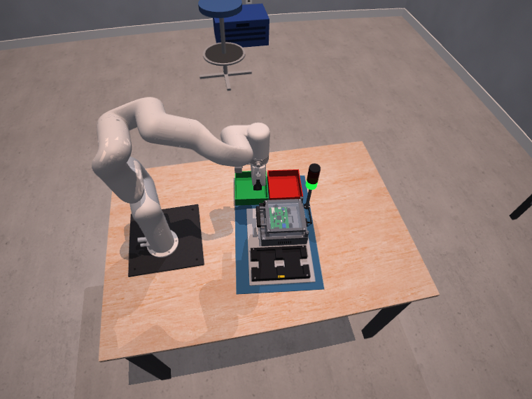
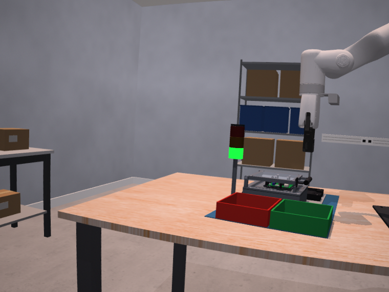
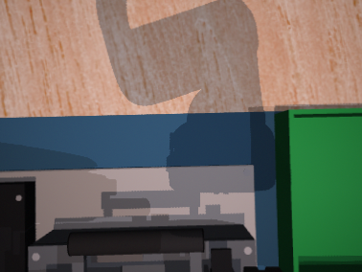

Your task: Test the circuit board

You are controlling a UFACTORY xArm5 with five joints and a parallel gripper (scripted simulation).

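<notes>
While gripper [image 1: 257,187] [image 2: 308,150] hangs shut (empty), board [image 1: 278,218] [image 2: 279,184] lies long axis toward tray [image 1: 264,270] [image 2: 314,193] [image 3: 14,225], facing unclear.

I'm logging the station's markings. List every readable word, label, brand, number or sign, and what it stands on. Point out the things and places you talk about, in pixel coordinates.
No text can be read.
White labels on the cardboard boxes [image 2: 14,138]: no legible print.
Round emblem on the arm [image 2: 342,60]: too small to read.
Circuit board [image 1: 279,218] [image 2: 284,186]: no legible markings.

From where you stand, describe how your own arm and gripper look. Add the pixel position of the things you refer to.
My arm [image 1: 173,129] [image 2: 334,62] is glossy white with rounded, tube-like links; a round emblem marks one joint and a grey band rings the wrist. My gripper [image 1: 257,187] [image 2: 308,150] has a white body and black fingers.
</notes>
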